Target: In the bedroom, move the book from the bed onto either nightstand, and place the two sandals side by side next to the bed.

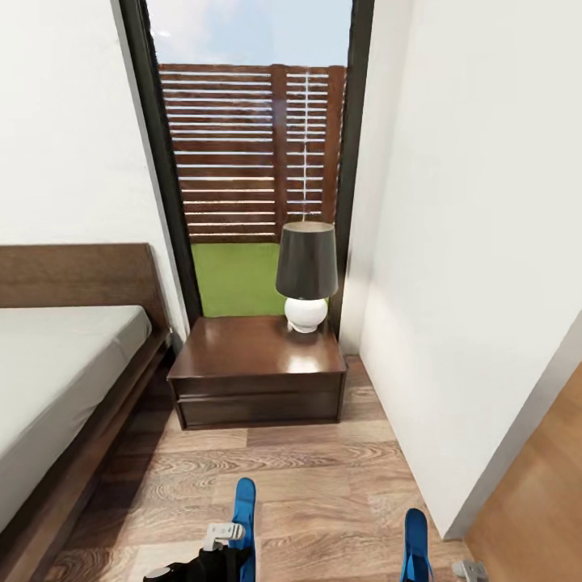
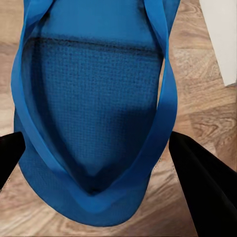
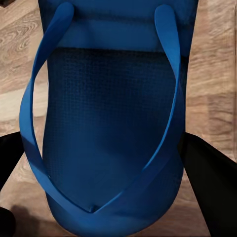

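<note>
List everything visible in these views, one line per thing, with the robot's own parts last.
sandals: 2, bright blue, one at the left gripper and one further right, low in the head view above the wood floor
bed: 1, dark brown frame with light grey mattress, at the left
nightstand: 1, dark reddish-brown, between the bed and the white wall
lamp: 1, dark shade on a white round base, on the nightstand's back right corner
window: 1, dark-framed, behind the nightstand, showing a slatted brown fence and green grass
floor: wood planks
left gripper: 1, black, fingers either side of a sandal
right gripper: 1, black, fingers either side of the other sandal
</note>
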Tool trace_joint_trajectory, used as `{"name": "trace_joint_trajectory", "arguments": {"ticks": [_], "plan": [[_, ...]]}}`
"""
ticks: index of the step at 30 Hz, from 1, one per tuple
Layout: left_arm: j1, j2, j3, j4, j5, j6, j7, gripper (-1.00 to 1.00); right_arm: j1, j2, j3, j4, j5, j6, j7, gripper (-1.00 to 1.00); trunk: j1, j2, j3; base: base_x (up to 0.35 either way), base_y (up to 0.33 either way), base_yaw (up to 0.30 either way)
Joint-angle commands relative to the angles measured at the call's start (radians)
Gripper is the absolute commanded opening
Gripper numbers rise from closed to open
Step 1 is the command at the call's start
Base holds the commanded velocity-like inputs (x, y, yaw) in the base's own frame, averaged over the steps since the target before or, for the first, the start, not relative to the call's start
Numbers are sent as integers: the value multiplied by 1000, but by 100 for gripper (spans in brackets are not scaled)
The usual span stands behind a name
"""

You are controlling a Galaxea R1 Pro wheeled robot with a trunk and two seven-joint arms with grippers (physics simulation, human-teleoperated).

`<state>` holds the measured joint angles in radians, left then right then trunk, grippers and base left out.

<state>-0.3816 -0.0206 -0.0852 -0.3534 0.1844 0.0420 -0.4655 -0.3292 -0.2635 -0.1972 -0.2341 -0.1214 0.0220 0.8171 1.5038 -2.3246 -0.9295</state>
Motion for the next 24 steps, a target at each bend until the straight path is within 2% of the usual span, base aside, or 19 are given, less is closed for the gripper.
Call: {"name": "trace_joint_trajectory", "arguments": {"ticks": [1,7,13,20,24], "plan": [[0,1,-5,-1,10,4,1,-100,-1,0,1,1,-9,3,4,-100,0,0,-1,285,-129,0],[0,1,-5,-1,10,4,1,-100,-1,0,1,1,-9,3,4,-100,0,0,-1,261,-156,0],[0,1,-5,-1,10,4,1,-100,-1,0,1,1,-9,3,4,-100,0,0,-1,70,-25,35],[0,1,-5,-1,10,4,1,-100,-1,0,1,1,-9,3,2,-100,0,0,-1,2,-2,256],[0,1,-5,-1,10,4,1,-100,-1,0,1,1,-9,3,2,-100,0,0,-1,0,-146,289]]}}
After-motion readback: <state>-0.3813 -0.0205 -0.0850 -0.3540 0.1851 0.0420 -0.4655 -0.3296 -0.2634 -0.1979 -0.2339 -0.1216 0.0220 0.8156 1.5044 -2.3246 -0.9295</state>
